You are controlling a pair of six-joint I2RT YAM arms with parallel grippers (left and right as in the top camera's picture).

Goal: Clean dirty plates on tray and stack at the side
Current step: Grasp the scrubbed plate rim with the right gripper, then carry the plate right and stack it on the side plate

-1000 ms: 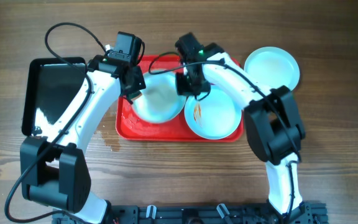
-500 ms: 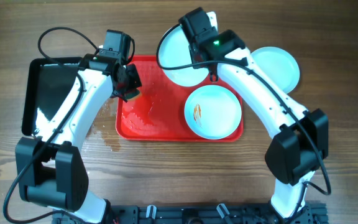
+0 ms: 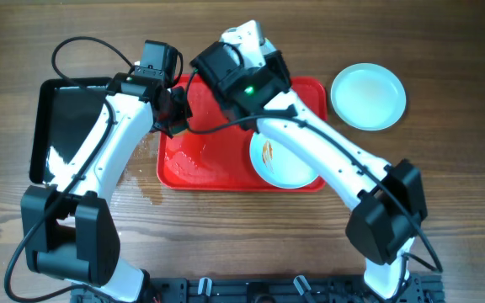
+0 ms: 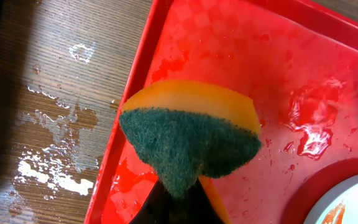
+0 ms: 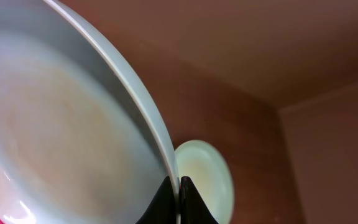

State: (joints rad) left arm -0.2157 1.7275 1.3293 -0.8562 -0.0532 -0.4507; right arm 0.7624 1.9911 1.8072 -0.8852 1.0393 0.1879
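Three pale plates are showing in all. One, the smeared plate (image 3: 283, 168), is lying flat on the right half of the single red tray (image 3: 200, 168). It is carrying an orange-brown streak near its left side, and the right arm is crossing above it.

A second, the held plate (image 5: 55, 124), is hanging tilted in the air near the tray's far edge. The right gripper (image 5: 177, 182) is clamping its thin rim, with the two fingers pressed almost together on it.

The third, the side plate (image 3: 369, 97), is resting on the tabletop (image 3: 445, 210) just beyond the tray's far right corner, apart from the tray.

Over the tray's left edge the left gripper (image 3: 173, 116) is pinching the one sponge (image 4: 191, 134), which is yellow with a green scouring face. Whether the sponge is touching the tray I cannot tell.

The left half of the tray is glistening with droplets and thin pools of water. More spilled water (image 4: 48, 168) is lying on the tabletop just left of the tray's left rim.

One glossy black tray (image 3: 66, 118) is sitting to the left of the red tray, apart from it, with the left arm reaching across its near corner
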